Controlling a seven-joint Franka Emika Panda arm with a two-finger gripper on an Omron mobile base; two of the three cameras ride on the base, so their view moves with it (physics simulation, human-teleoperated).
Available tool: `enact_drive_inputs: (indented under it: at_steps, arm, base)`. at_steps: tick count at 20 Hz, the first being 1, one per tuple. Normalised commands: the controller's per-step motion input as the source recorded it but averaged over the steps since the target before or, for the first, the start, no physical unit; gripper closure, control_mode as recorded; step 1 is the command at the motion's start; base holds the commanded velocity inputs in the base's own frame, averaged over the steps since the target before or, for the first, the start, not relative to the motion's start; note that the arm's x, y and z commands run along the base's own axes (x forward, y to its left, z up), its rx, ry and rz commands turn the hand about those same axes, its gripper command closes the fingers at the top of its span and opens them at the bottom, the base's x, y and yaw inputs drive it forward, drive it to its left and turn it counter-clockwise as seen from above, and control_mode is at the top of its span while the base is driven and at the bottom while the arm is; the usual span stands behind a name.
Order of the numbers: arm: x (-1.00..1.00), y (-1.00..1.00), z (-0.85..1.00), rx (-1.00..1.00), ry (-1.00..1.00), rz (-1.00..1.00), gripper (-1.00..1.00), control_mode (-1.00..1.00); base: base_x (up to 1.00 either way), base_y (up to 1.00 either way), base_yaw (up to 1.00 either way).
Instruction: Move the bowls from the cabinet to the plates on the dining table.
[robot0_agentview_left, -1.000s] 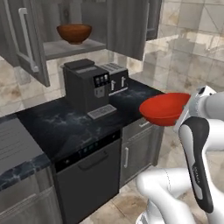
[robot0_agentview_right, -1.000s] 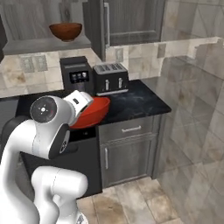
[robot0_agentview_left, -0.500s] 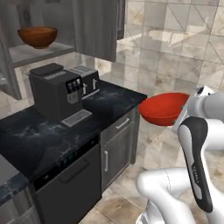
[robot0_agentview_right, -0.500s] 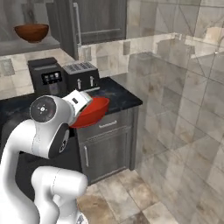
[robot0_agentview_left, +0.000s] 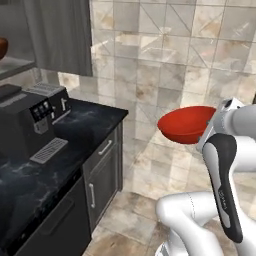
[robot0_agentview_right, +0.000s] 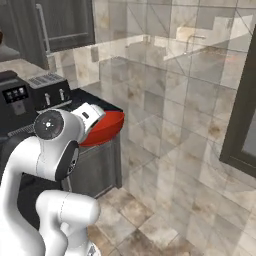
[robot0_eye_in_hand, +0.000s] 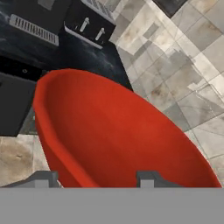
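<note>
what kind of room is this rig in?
A rendered home kitchen, by the look of it: coffee machine and toaster on a black marble counter, grey base cabinets below, and tiled walls.

A glossy white arm (robot0_agentview_left: 200, 220) is seen, built of rounded segments — smooth and bulbous. One link is faced with a dark elongated panel (robot0_agentview_left: 223, 187), and a round grey joint cap (robot0_agentview_right: 49, 125) is ringed by small dots.

Base views flank arm, share counter (robot0_agentview_left: 75, 135).
</note>
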Motion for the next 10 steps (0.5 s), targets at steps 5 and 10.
enact_drive_inputs:
  at_steps: [5,10]
  arm:
    - [0.0,0.0,0.0,0.0,0.0,0.0,1.0,1.0]
    - [0.0,0.0,0.0,0.0,0.0,0.0,1.0,1.0]
  base:
    - [-0.17,-0.05,-0.45]
    - [-0.37,-0.04,-0.43]
